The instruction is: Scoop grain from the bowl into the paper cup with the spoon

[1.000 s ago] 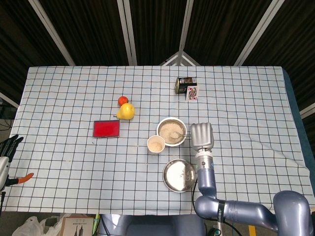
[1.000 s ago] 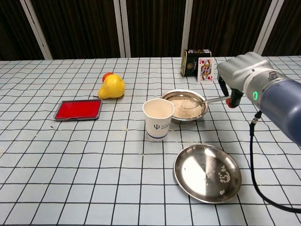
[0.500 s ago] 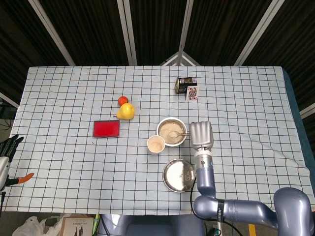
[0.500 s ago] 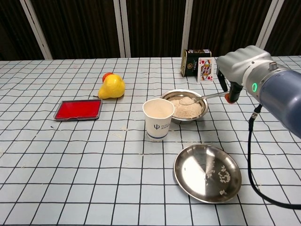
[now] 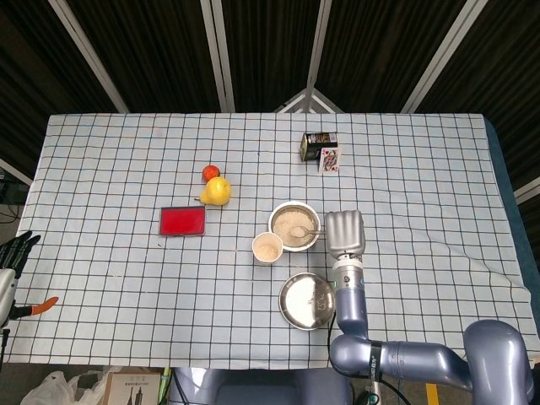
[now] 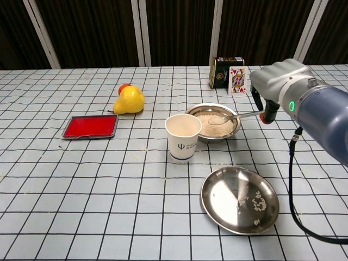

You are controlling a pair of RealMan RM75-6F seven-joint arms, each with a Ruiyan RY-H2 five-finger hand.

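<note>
Nearest the robot, a steel plate (image 6: 240,199) is lying with a few stray grains on it, and the right arm is running off the frame's right edge beside it. Beyond the plate at about 11 o'clock, the cup (image 6: 183,137) is standing upright, grain showing near its rim. Just behind it at 1 o'clock, the bowl (image 6: 215,123) is sitting with grain heaped inside. The spoon (image 6: 234,116) is reaching into the bowl from 3 o'clock, its scoop resting low on the grain; the handle's end is disappearing into the right hand (image 6: 274,87), whose fingers are clamping round it, though the hand's back is hiding most of them. The left hand (image 5: 12,256) is barely showing at the head view's left edge, mostly cut off, fingers apart and holding nothing. Farther out at 10 o'clock a red tray (image 6: 90,126) is lying flat, then a pear (image 6: 129,100) half hiding a red fruit (image 6: 123,87). Farthest, at 12 o'clock, a card box (image 6: 224,72) is standing with a card (image 6: 237,80) leaning on it.
</note>
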